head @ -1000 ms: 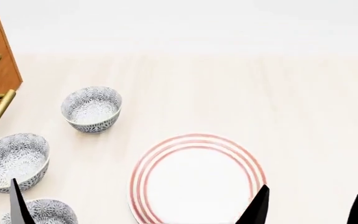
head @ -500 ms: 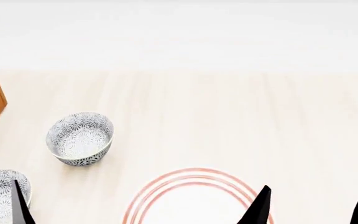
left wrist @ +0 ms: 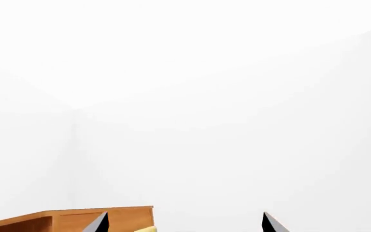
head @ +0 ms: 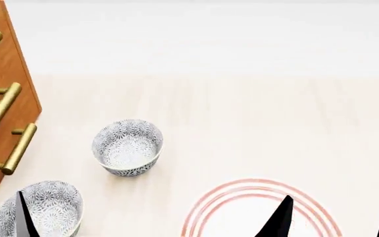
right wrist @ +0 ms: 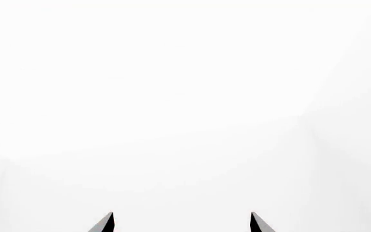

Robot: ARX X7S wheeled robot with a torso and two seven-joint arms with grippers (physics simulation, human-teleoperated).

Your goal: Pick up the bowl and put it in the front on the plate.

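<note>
Pale wood table [head: 242,123], wooden drawer unit [head: 2,113] at 9 o'clock. Bowl [head: 127,147] stands free at 10 o'clock from plate [head: 206,212]; second bowl [head: 48,210] behind left tool [left wrist: 182,223]. Both tools spread wide, empty; right tool [head: 337,224] over plate.

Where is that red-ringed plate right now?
In the head view, the plate lies at the bottom edge, right of centre, partly cut off, diagonally below and right of the nearest whole bowl.

Two bowls [head: 128,147] [head: 39,210]: white w/ grey-blue flowers. Plate [head: 242,190]: white w/ thin red rings. Table [head: 255,118]: pale wood. Cabinet [head: 5,64]: orange-brown, gold handles [head: 0,108]. Gripper tips: black.
</note>
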